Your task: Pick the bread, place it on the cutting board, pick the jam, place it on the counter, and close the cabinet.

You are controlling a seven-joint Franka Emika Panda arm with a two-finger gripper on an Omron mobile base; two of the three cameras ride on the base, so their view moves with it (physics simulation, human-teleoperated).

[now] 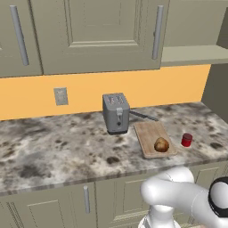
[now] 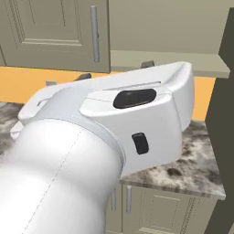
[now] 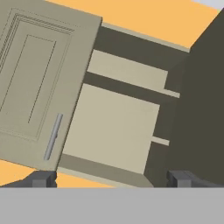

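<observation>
Our gripper [image 3: 111, 178] is wide open, holding nothing; we face the open cabinet [image 3: 118, 122] — a bad push could miss its door [image 3: 39, 83].

arm [image 2: 91, 151]: glossy white rounded shells | joint: dark ring | hand: two black oval buttons

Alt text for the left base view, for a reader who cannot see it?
A bread sits on a cutting board on a marble counter, with a red jam jar just right of the board and a toaster left of it. Above, the cabinet stands open at the right.
</observation>
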